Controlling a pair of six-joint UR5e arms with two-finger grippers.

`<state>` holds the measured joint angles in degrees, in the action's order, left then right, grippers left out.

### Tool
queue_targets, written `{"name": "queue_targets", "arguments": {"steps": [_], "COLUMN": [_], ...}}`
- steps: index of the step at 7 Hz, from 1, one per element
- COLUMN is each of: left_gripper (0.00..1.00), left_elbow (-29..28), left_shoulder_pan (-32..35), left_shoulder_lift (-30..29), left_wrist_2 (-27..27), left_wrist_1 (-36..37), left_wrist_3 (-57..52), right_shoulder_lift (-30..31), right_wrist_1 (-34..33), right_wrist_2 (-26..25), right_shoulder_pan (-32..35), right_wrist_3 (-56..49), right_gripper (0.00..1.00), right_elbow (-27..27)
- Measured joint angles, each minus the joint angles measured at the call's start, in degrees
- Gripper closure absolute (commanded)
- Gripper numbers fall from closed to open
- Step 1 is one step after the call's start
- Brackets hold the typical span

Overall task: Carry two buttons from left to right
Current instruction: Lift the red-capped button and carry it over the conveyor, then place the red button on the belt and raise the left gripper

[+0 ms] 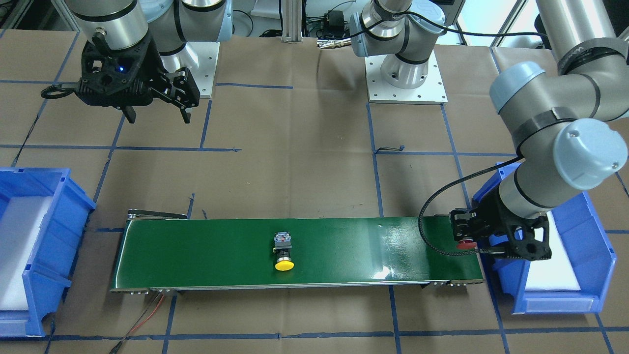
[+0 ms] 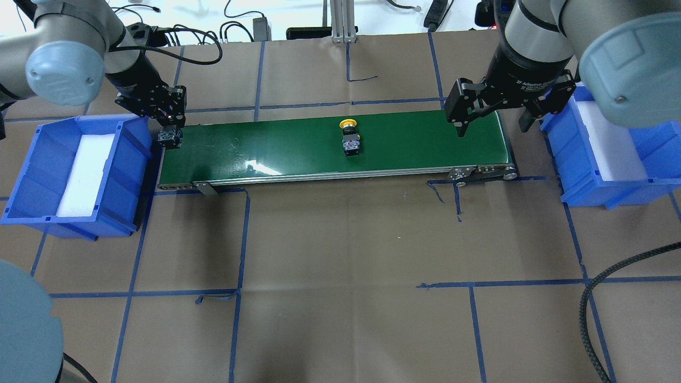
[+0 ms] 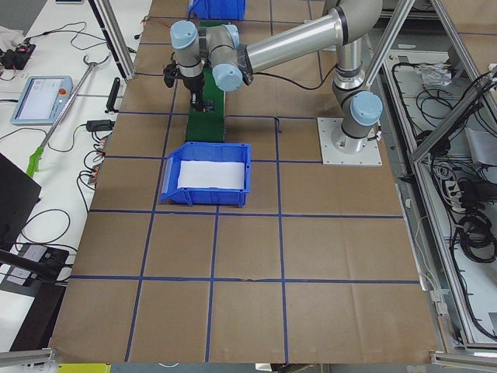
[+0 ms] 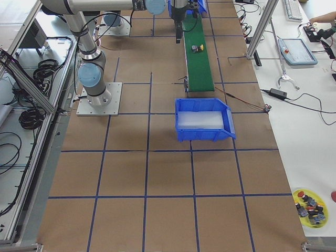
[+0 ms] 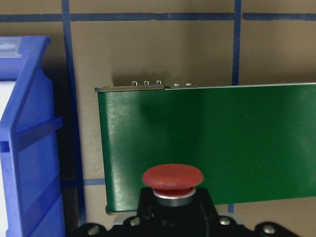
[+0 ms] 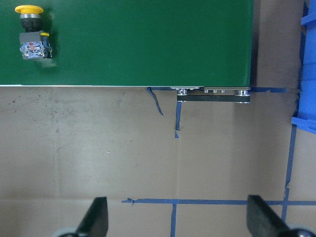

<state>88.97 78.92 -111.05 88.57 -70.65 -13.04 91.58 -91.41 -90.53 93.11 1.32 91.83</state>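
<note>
At left end of belt (image 2: 266, 146), left gripper (image 2: 170, 134) clamps red button (image 5: 173, 178); yellow button (image 2: 349, 137) mid-belt; right gripper (image 2: 493, 129) jaws wide.

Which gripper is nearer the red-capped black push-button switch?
Left. The left gripper is shut on the red-capped black push-button switch at the green conveyor belt's left end; the right gripper hangs open, raised, by the belt's opposite end.

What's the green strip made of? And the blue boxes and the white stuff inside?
The green belt looks like smooth, glossy rubber or plastic: it mirrors the lights. Each blue bin looks like hard moulded plastic, with ribs. The white pad is matte, probably foam.
</note>
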Motion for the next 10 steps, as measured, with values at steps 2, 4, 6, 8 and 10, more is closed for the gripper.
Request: {"name": "queue_targets", "arguments": {"steps": [2, 4, 6, 8, 10], "left_gripper": [0.97, 0.81, 0.01, 0.0, 0.0], "left_elbow": [5.8, 8.3, 8.7, 8.0, 4.4], "left_shoulder_pan": [0.6, 0.7, 0.8, 0.9, 0.9], "left_shoulder_lift": [-1.8, -2.0, -1.9, -1.3, 0.2], "left_wrist_2": [1.4, 2.5, 2.7, 2.7, 2.7], "left_wrist_1": [10.7, 15.0, 15.7, 15.0, 10.4], "left_wrist_3": [0.1, 0.1, 0.2, 0.3, 0.3], "right_shoulder_lift": [0.0, 0.0, 0.0, 0.0, 0.0], "right_wrist_1": [0.0, 0.0, 0.0, 0.0, 0.0], "right_wrist_2": [0.0, 0.0, 0.0, 0.0, 0.0], "right_shoulder_pan": [0.0, 0.0, 0.0, 0.1, 0.1], "right_wrist_3": [0.0, 0.0, 0.0, 0.0, 0.0], "right_gripper": [0.0, 0.0, 0.0, 0.0, 0.0], "right_elbow": [0.0, 0.0, 0.0, 0.0, 0.0]}}
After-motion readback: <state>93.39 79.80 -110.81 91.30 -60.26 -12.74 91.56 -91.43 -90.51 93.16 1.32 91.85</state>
